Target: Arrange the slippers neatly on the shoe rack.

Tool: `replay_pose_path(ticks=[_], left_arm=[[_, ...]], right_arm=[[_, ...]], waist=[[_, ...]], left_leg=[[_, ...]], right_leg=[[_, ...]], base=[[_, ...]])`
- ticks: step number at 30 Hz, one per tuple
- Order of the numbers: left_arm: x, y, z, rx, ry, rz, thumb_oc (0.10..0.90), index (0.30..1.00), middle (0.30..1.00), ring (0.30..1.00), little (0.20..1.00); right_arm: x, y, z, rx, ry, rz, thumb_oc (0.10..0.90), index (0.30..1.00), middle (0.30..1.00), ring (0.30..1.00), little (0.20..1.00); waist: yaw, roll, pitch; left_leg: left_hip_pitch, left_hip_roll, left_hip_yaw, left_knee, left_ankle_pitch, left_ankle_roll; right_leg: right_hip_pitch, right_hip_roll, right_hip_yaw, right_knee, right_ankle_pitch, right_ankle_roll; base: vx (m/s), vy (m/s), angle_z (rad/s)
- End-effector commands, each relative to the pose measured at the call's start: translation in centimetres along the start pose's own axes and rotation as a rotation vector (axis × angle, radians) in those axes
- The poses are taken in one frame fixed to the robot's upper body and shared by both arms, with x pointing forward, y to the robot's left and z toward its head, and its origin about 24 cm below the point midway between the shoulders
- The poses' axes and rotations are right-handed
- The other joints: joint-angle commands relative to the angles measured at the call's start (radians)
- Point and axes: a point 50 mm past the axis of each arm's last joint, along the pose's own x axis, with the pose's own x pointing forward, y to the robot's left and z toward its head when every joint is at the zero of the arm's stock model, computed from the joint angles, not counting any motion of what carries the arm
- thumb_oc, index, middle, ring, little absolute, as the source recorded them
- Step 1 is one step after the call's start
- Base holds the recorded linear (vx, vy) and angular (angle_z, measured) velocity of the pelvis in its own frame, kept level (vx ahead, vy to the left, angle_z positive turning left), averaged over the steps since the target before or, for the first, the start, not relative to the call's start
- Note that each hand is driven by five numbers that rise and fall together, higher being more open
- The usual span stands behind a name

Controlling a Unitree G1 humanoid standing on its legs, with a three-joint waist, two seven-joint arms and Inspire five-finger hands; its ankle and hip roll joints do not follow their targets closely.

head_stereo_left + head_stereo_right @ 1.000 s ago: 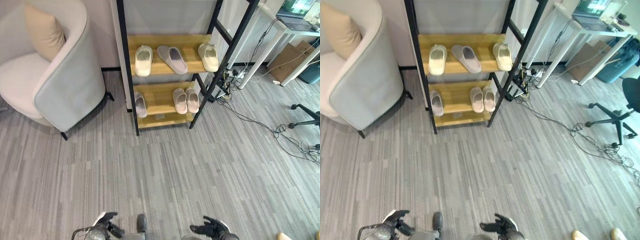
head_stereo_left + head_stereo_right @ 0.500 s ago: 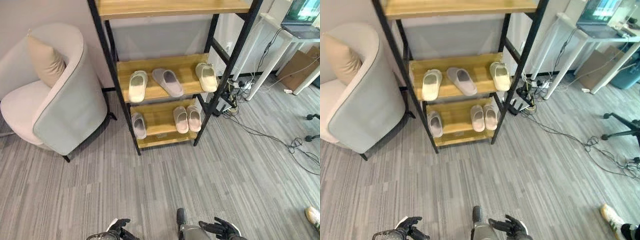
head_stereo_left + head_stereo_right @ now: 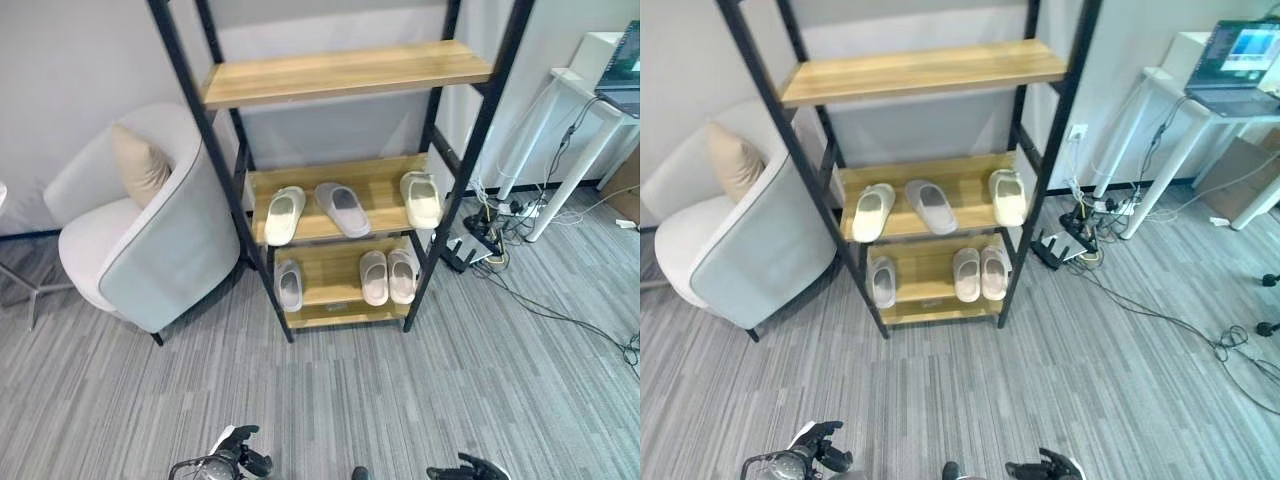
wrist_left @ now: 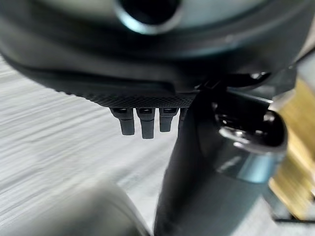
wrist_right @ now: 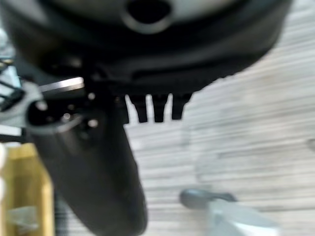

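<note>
The shoe rack (image 3: 345, 190) is tall, with black legs and three wood shelves. It stands far from the robot, by the wall. An armchair (image 3: 150, 250) with a tan pillow (image 3: 140, 165) sits to its left. A white worktop (image 3: 1200, 95) with a laptop (image 3: 1248, 55) on it stands to the right, and the laptop's screen shows best in the right eye view.

There are six slippers on the rack. Three lie on the middle shelf: a cream slipper (image 3: 285, 214) on the left, a grey slipper (image 3: 343, 208) in the middle, turned a little, and a cream slipper (image 3: 421, 198) on the right. Three lie on the low shelf: one grey slipper (image 3: 289, 284) alone on the left, and a pink pair (image 3: 389, 276) side by side on the right. The top shelf (image 3: 345, 72) has no slippers.

Both hands are low and near, well apart from the rack, with grey floor (image 3: 400, 400) between. The left hand (image 3: 238, 461) is at the near left. The right hand (image 3: 468, 469) is at the near right. The wrist views show their fingers (image 4: 141, 123) hanging straight and loose, holding nothing, with the floor past them.
</note>
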Motion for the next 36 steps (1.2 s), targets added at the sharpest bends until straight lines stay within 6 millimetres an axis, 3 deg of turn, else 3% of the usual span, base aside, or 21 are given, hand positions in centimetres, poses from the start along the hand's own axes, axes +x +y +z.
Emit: replay_pose_path(ticks=[1, 2, 3, 4, 8, 12, 13, 17, 19, 21, 23, 26, 32, 33, 34, 36], left_arm=[[-0.3, -1.0, -0.9, 0.098, 0.001, -0.024, 0.8, 0.9, 0.9, 0.9, 0.9], [-0.4, -1.0, -0.9, 0.098, 0.001, -0.025, 0.8, 0.9, 0.9, 0.9, 0.9], [-0.3, -1.1, -0.6, 0.114, -0.008, -0.019, 0.8, 0.9, 0.9, 0.9, 0.9], [-0.3, -1.1, -0.5, 0.124, -0.009, -0.022, 0.8, 0.9, 0.9, 0.9, 0.9], [-0.9, -1.7, -3.1, 0.112, 0.087, -0.039, 0.8, 0.9, 0.9, 0.9, 0.9], [-1.4, -1.7, -5.1, 0.104, 0.163, -0.039, 0.8, 0.9, 0.9, 0.9, 0.9], [-1.4, -1.7, -5.1, 0.104, 0.163, -0.039, 0.8, 0.9, 0.9, 0.9, 0.9], [-1.3, -0.7, -4.9, 0.07, 0.162, -0.005, 0.8, 0.9, 0.9, 0.9, 0.9], [-0.9, 0.1, -3.9, 0.049, 0.128, 0.025, 0.8, 0.9, 0.9, 0.9, 0.9], [-0.4, 1.4, -2.2, 0.026, 0.079, 0.071, 0.8, 0.9, 0.9, 0.9, 0.9], [-0.3, 2.1, -1.9, 0.007, 0.065, 0.096, 0.8, 0.9, 0.9, 0.9, 0.9], [-0.3, 2.3, -2.0, -0.007, 0.07, 0.103, 0.8, 0.9, 0.9, 0.9, 0.9], [-0.6, 1.5, -2.9, 0.022, 0.1, 0.066, 0.8, 0.9, 0.9, 0.9, 0.9], [-0.8, 1.7, -4.0, 0.052, 0.142, 0.058, 0.8, 0.9, 0.9, 0.9, 0.9], [-0.8, 1.9, -3.8, 0.039, 0.132, 0.069, 0.8, 0.9, 0.9, 0.9, 0.9], [-1.1, 1.8, -4.7, -0.036, 0.153, 0.09, 0.8, 0.9, 0.9, 0.9, 0.9]], right_arm=[[-0.3, -2.9, -0.2, -0.011, -0.027, -0.11, 0.8, 0.9, 0.9, 0.9, 0.9], [-0.3, -2.9, -0.3, -0.011, -0.027, -0.111, 0.8, 0.9, 0.9, 0.9, 0.9], [-0.4, -2.9, -0.7, -0.016, -0.017, -0.13, 0.8, 0.9, 0.9, 0.9, 0.9], [-0.4, -2.6, -0.9, -0.011, -0.012, -0.124, 0.8, 0.9, 0.9, 0.9, 0.9], [-0.5, -1.2, -1.7, -0.025, 0.006, -0.083, 0.8, 0.9, 0.9, 0.9, 0.9], [-0.5, 0.3, -2.3, -0.04, 0.025, -0.035, 0.8, 0.9, 0.9, 0.9, 0.9], [-0.5, 0.4, -2.3, -0.04, 0.026, -0.035, 0.8, 0.9, 0.9, 0.9, 0.9], [-0.6, 2.1, -2.7, -0.058, 0.042, 0.028, 0.8, 0.9, 0.9, 0.9, 0.9], [-0.5, 2.7, -1.8, -0.072, 0.015, 0.05, 0.8, 0.9, 0.9, 0.9, 0.9], [-0.2, 3.5, -0.1, -0.103, -0.04, 0.079, 0.8, 0.9, 0.9, 0.9, 0.9], [-0.1, 3.9, 1.2, -0.125, -0.085, 0.091, 0.8, 0.9, 0.9, 0.9, 0.9], [-0.1, 3.8, 1.8, -0.127, -0.112, 0.082, 0.8, 0.9, 0.9, 0.9, 0.9], [0.0, 3.0, 2.9, -0.09, -0.148, 0.046, 0.8, 0.9, 0.9, 0.9, 0.9], [0.3, 2.2, 8.9, -0.1, -0.269, 0.007, 0.8, 0.9, 0.9, 0.9, 0.9], [-0.5, 3.3, 9.1, -0.165, -0.362, 0.055, 0.8, 0.9, 0.9, 0.9, 0.9], [-1.3, 3.8, 6.3, -0.144, -0.374, 0.098, 0.8, 0.9, 0.9, 0.9, 0.9]], waist=[[0.025, 0.01, 0.03], [0.026, 0.007, 0.032], [0.047, 0.027, 0.04], [0.051, 0.029, 0.042], [0.048, 0.039, 0.028], [0.052, 0.011, 0.0], [0.053, 0.011, 0.0], [0.069, -0.033, -0.04], [0.071, -0.039, -0.041], [0.06, -0.036, -0.018], [0.051, -0.03, -0.008], [0.034, -0.02, -0.007], [-0.008, -0.032, -0.009], [0.011, -0.043, -0.025], [0.011, -0.046, -0.03], [0.0, -0.04, -0.035]], left_leg=[[-0.001, -0.067, 0.042, -0.36, 0.01, 0.065], [0.009, -0.071, 0.044, -0.371, 0.013, 0.066], [-0.019, -0.088, 0.019, -0.543, 0.096, 0.052], [-0.03, -0.093, 0.023, -0.598, 0.12, 0.045], [0.004, -0.098, 0.017, -0.641, 0.148, 0.056], [0.016, -0.106, 0.019, -0.587, 0.11, 0.071], [0.015, -0.106, 0.02, -0.585, 0.108, 0.071], [0.028, -0.134, 0.042, -0.55, 0.03, 0.106], [0.043, -0.14, 0.043, -0.56, 0.008, 0.121], [0.057, -0.134, 0.043, -0.568, -0.001, 0.135], [0.089, -0.129, 0.042, -0.581, -0.015, 0.142], [0.141, -0.129, 0.026, -0.602, -0.037, 0.139], [0.194, -0.152, -0.004, -0.59, -0.076, 0.125], [0.203, -0.153, -0.007, -0.585, -0.088, 0.121], [0.196, -0.151, -0.008, -0.585, -0.078, 0.118], [0.217, -0.144, -0.01, -0.595, -0.083, 0.113]], right_leg=[[0.029, -0.019, 0.116, 0.018, -0.114, 0.142], [0.034, -0.024, 0.116, 0.018, -0.116, 0.143], [0.063, 0.009, 0.119, 0.01, -0.133, 0.142], [0.08, 0.013, 0.118, 0.009, -0.144, 0.14], [0.103, 0.031, 0.136, 0.017, -0.172, 0.136], [0.112, 0.009, 0.149, 0.033, -0.193, 0.144], [0.112, 0.008, 0.15, 0.033, -0.194, 0.145], [0.107, -0.027, 0.159, 0.085, -0.204, 0.172], [0.053, -0.033, 0.146, 0.19, -0.184, 0.212], [-0.052, -0.042, 0.137, 0.359, -0.114, 0.275], [-0.111, -0.066, 0.097, 0.444, -0.083, 0.3], [-0.141, -0.108, 0.061, 0.381, -0.101, 0.28], [-0.142, -0.114, 0.158, 0.147, -0.087, 0.255], [-0.118, -0.116, 0.154, 0.13, -0.092, 0.249], [-0.123, -0.113, 0.155, 0.135, -0.083, 0.246], [-0.1, -0.098, 0.167, 0.131, -0.092, 0.236]], base=[[0.24, -0.047, 0.17], [0.23, -0.036, 0.18], [0.25, -0.049, -0.02], [0.31, -0.053, -0.09], [0.22, 0.029, -0.28], [0.21, 0.079, -0.37], [0.23, 0.105, -0.14], [0.25, 0.132, 0.08], [0.14, 0.107, 0.07], [0.07, 0.068, -0.09], [0.11, 0.033, -0.06], [0.18, -0.014, 0.13], [0.15, -0.09, 0.35], [0.09, -0.151, 0.46], [0.11, -0.15, 0.34], [0.05, -0.108, 0.09]])
